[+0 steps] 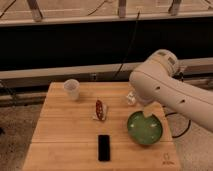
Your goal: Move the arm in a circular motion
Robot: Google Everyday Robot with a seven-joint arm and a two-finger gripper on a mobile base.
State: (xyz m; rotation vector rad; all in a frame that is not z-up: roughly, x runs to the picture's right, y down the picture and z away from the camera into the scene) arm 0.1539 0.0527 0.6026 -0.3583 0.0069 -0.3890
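- Camera view looks down on a pale wooden desk (60, 135) standing before a dark wall panel.
- Arm (170, 92): large, glossy white, built of thick rounded segments. It enters from the right edge and crosses above the desk's right rear corner. Its bulbous joint sits highest, behind the desk's rear edge. Small dark dots show on the shell.
- Pincer (148, 112): only a pale tip shows beneath the arm's underside, over the far rim of the green bowl (145, 131). Cannot tell whether it is spread or pressed together, and nothing can be seen held in it. Contact with the bowl cannot be judged.
- Green bowl: on the desk's right side, near the front, partly under the arm.
- White cup (72, 89): upright at the left rear of the desk, well apart from the arm.
- Small reddish object (100, 109): lies near the desk's centre on a whitish scrap, between the cup and the bowl.
- Flat black rectangle (104, 147): lies near the front edge, left of the bowl and apart from it.
- Clear object (131, 98): just behind the bowl, partly hidden by the arm. Too blurred to identify.
- Dark cable (127, 50): runs down the wall panel behind the desk.
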